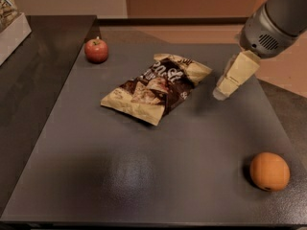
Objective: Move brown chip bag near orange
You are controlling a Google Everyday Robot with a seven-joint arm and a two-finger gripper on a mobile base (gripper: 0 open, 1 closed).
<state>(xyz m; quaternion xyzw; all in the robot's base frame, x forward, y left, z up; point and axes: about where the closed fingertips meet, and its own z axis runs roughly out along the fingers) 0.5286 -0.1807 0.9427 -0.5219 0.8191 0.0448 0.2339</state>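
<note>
The brown chip bag [156, 87] lies flat on the grey table [144, 176], a little back of the middle, its tan ends pointing front-left and back-right. The orange [269, 171] sits at the front right corner, well apart from the bag. My gripper [221, 92] hangs from the grey arm [278, 18] at the upper right. It hovers above the table just right of the bag's back-right end and holds nothing.
A red apple [96, 51] with a stem sits at the table's back left. A dark counter [33, 75] runs along the left, with a white box [12, 25] at its far end. The table's right edge is close to the orange.
</note>
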